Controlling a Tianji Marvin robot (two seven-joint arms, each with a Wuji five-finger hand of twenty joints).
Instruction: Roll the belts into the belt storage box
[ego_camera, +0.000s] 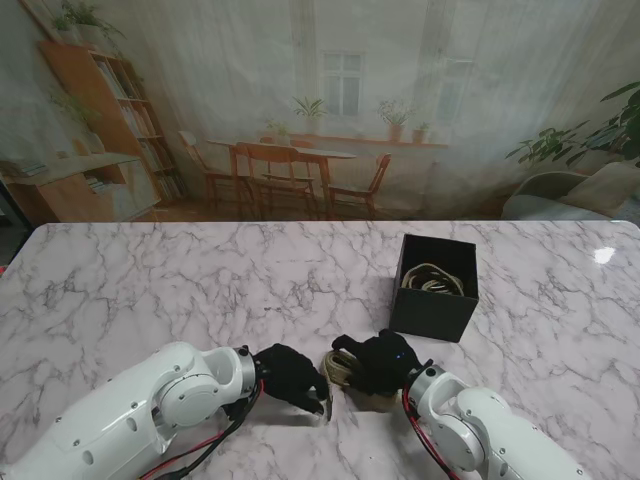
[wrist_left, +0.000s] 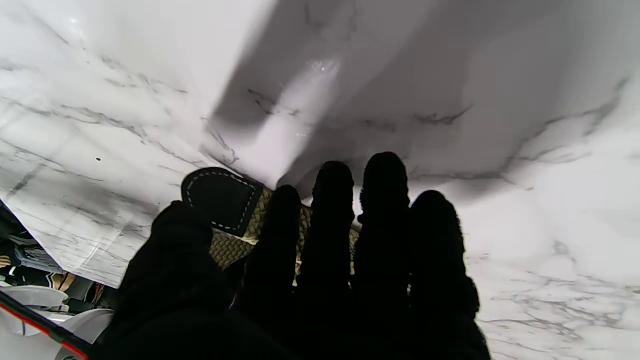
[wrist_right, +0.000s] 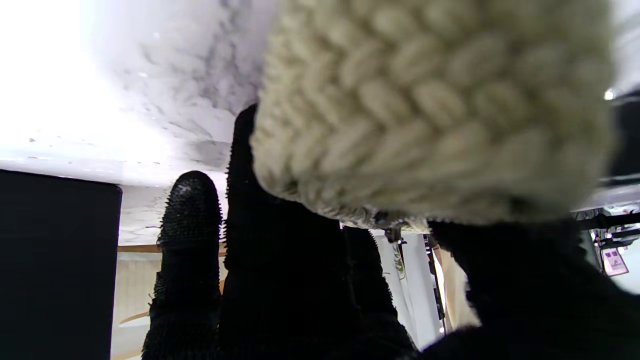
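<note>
A braided olive-tan belt (ego_camera: 341, 369) lies partly rolled on the marble near me, between my two black-gloved hands. My left hand (ego_camera: 292, 378) has its thumb and fingers around the belt's end (wrist_left: 231, 246), where the black leather tip (wrist_left: 220, 199) sticks out past the fingers. My right hand (ego_camera: 380, 362) is shut on the roll; the braid (wrist_right: 430, 110) fills the right wrist view, pinched between thumb and fingers. The black belt storage box (ego_camera: 433, 290) stands just beyond my right hand, open, with a pale coiled belt (ego_camera: 432, 278) inside.
The white marble table (ego_camera: 200, 290) stretches wide to the left and far side. The box's dark wall (wrist_right: 55, 260) shows close beside my right fingers. A printed room backdrop hangs behind the table's far edge.
</note>
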